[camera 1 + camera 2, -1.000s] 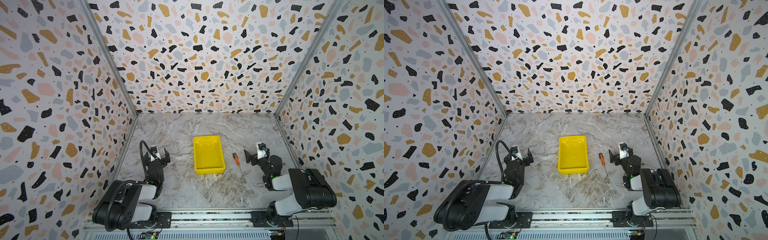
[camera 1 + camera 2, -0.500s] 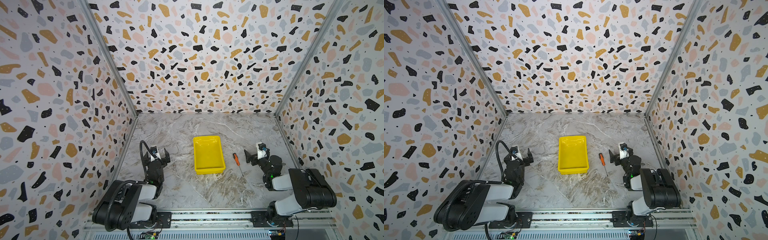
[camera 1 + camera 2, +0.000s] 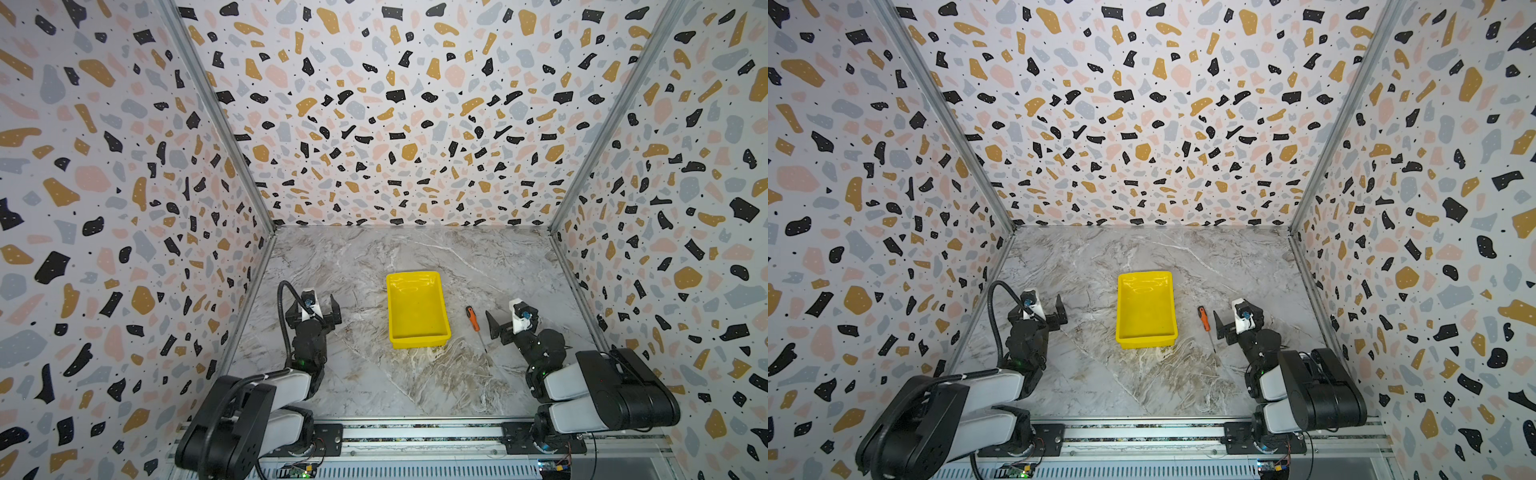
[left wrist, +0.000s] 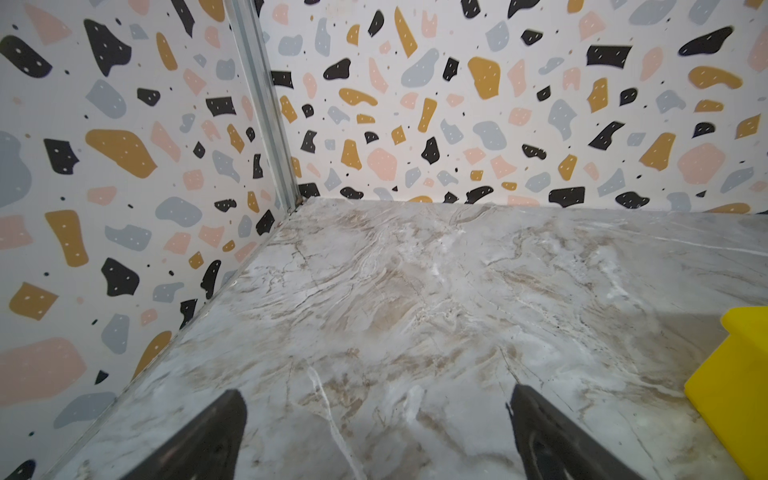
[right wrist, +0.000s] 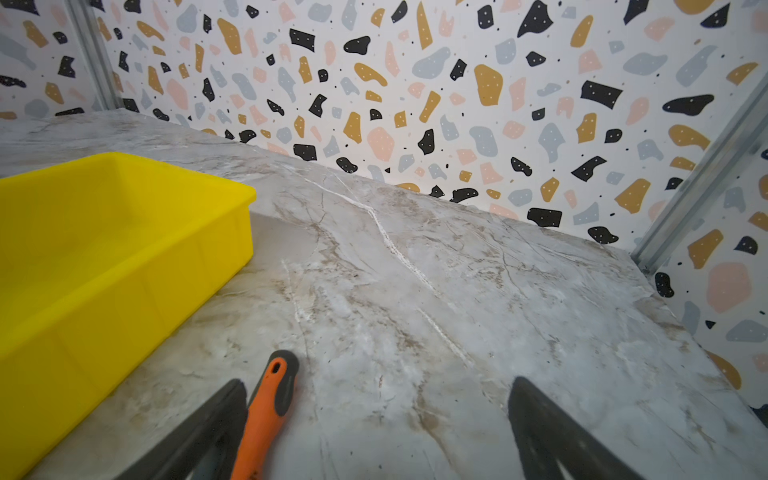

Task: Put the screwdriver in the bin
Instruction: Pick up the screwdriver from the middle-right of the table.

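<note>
One screwdriver (image 3: 472, 318) (image 3: 1203, 319) lies flat on the marble-patterned tabletop (image 3: 374, 374), outside the bin and just to its right. Its orange handle with the black end cap points toward the far wall, and its thin metal shaft points toward the near edge. In the right wrist view the handle (image 5: 266, 411) appears close beside one finger of the right gripper; whether they touch cannot be told.

One bright yellow bin (image 3: 419, 343) (image 3: 1144, 274) sits near the middle of the table, its long side running near to far. Nothing is in it. Its outer wall shows in the right wrist view (image 5: 124, 257), and one corner shows in the left wrist view (image 4: 731, 386).

Two robot arms stand at the near edge, one on each side. The right gripper (image 5: 377, 382) is near the screwdriver on its right, low over the table, with its two fingers spread wide and nothing held. The left gripper (image 4: 377, 390) is well to the left of the bin, with its two fingers likewise spread apart and only bare table between them.

Three walls (image 3: 395, 124) with a speckled pattern of black, ochre, pink and grey enclose the far, left and right sides. One metal rail (image 3: 415, 432) at the near edge carries both arm bases.
</note>
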Robot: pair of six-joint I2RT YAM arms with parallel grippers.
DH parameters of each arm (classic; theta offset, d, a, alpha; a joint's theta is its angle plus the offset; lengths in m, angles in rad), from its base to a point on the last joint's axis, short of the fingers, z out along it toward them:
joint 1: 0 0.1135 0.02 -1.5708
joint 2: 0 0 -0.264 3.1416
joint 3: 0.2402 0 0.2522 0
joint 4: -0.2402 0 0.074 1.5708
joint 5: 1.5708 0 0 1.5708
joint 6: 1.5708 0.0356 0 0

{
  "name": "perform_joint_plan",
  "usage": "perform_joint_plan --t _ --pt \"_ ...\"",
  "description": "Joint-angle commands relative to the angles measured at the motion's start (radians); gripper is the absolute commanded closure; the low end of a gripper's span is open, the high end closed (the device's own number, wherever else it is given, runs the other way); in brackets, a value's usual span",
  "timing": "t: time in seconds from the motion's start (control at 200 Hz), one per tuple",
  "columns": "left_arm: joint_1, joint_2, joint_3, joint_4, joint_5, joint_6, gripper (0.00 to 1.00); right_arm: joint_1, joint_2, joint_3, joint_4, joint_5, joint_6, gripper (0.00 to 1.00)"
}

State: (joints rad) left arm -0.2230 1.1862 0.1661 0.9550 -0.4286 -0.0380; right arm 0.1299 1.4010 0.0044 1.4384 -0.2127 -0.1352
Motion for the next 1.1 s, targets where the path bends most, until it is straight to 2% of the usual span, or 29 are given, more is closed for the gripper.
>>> perform_joint_plan --t 0.0,0.065,0.105,0.225,0.375,0.571,0.651,0.726,0.816,0.931,0.956,1.031,1.096 --pt "-0.041 -0.094 0.135 -0.325 -0.075 -0.015 0.0 0.085 -0.166 -0.003 -0.05 0.097 -0.093 0.01" --pt "-0.077 -0.164 0.18 -0.482 -0.103 -0.045 0.0 0.149 -0.297 0.072 -0.357 0.111 -0.15 0.01" --pt "-0.092 -0.212 0.198 -0.553 -0.1 -0.087 0.0 0.171 -0.349 0.106 -0.466 0.1 -0.173 0.01" --pt "-0.112 -0.369 0.178 -0.624 -0.03 -0.167 0.0 0.233 -0.486 0.092 -0.535 0.129 -0.175 0.01" --pt "-0.112 -0.542 0.144 -0.678 0.02 -0.277 0.0 0.291 -0.68 0.123 -0.743 0.146 -0.144 0.01" --pt "-0.112 -0.616 0.171 -0.88 -0.036 -0.33 0.0 0.292 -0.808 0.204 -0.924 0.207 0.072 0.01" --pt "-0.112 -0.601 0.168 -0.899 -0.029 -0.346 0.0 0.29 -0.79 0.268 -1.014 0.23 0.131 0.01" --pt "-0.112 -0.571 0.184 -0.905 0.019 -0.338 0.0 0.289 -0.728 0.336 -1.109 0.304 0.264 0.01" --pt "-0.112 -0.522 0.199 -0.934 0.046 -0.373 0.0 0.286 -0.601 0.451 -1.316 0.383 0.415 0.01" --pt "-0.112 -0.482 0.206 -0.954 -0.005 -0.418 0.0 0.251 -0.398 0.554 -1.508 0.485 0.603 0.01" --pt "-0.113 -0.478 0.208 -0.966 -0.024 -0.434 0.0 0.232 -0.365 0.568 -1.527 0.471 0.613 0.01" --pt "-0.113 -0.481 0.213 -0.993 -0.06 -0.447 0.0 0.114 -0.262 0.608 -1.556 0.288 0.6 0.01" --pt "-0.112 -0.503 0.202 -1.004 -0.079 -0.465 0.0 0.009 -0.229 0.594 -1.523 0.132 0.609 0.01"
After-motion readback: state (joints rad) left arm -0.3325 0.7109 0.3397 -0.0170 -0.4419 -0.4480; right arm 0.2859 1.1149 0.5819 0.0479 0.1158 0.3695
